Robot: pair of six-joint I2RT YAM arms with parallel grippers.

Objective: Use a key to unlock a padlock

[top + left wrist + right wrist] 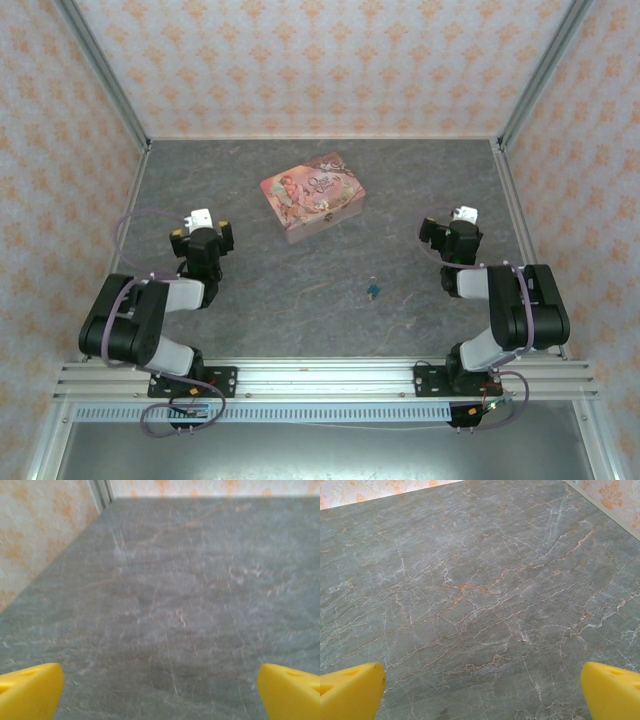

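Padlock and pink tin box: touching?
Apart. Top external view shows the padlock lying clear of the pink tin box, bare table between them.

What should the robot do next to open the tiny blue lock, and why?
Probably move the right gripper toward the padlock, which lies on the table nearer that arm than the other. The right gripper and the left gripper both stand open and empty, well away from the padlock. The key is too small to make out, so a closer look comes first.
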